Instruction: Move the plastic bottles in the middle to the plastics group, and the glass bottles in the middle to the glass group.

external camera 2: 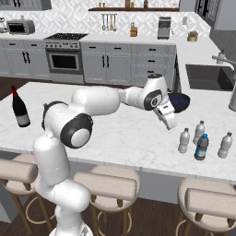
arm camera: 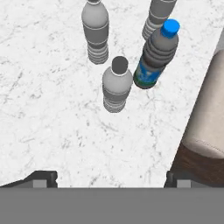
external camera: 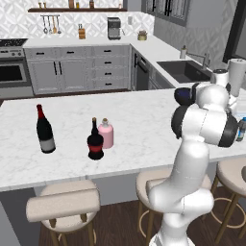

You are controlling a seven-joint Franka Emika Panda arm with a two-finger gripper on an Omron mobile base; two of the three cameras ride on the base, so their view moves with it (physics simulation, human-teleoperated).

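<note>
My claw (arm camera: 111,179) hangs open, empty, fingertips wide apart. Just ahead stands a clear bottle (arm camera: 116,85); the blue-capped bottle (arm camera: 155,56) is beyond to its right, two more clear bottles (arm camera: 96,30) farther. The pink bottle (external camera: 105,134) sits well away.

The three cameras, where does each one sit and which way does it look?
Left base view: behind the arm on its left, looking forward and down at the counter with the wine bottle, red-labelled bottle and pink bottle; the white arm rises at lower right.
Right base view: behind on the right, facing the same counter; the arm stretches from lower left to the pincer near the blue-capped bottle.
Hand view: on the hand, looking down at that blue-capped bottle and three clear ones; fingertips at the bottom.
Both base views share the wine bottle.
</note>
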